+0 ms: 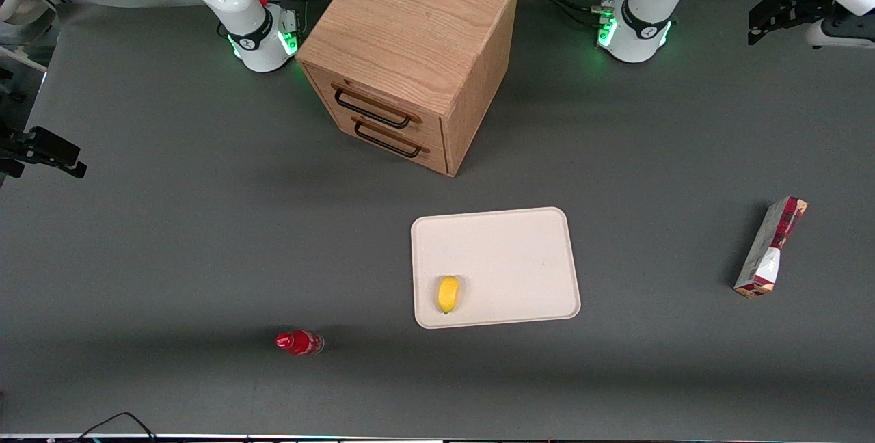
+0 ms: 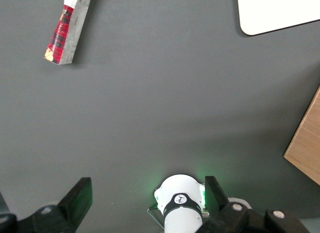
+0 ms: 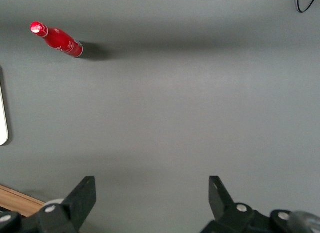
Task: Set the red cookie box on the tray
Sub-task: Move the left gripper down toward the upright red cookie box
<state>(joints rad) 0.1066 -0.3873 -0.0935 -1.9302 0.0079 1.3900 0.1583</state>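
Ref: front view, clock bearings taken from tray centre.

- Small red bottle (image 1: 299,342), approx. 8 o'clock, standing upright on the grey table (image 1: 171,238). Glossy, cylindrical, would roll if tipped over; not part of task.
- Wooden drawer cabinet (image 1: 410,53), approx. 11 o'clock. Oak-grain faces, two dark bar handles; set clear of the work zone.
- Tray (image 1: 519,251), cream-white, matte, rounded corners, low rim. A yellow banana (image 1: 448,293) sits at its 7 o'clock corner, so most of the flat is free for the drop.
- Red cookie box (image 1: 771,246), 3 o'clock, well apart from tray, toward working arm's end. Long slim carton on the table, plaid red and grey-white print, brownish ends; flat faces suit a pinch across the narrow width.
- Gripper (image 1: 772,19), approx. 2 o'clock, raised, fingers spread wide with nothing between them. Box not yet approached.
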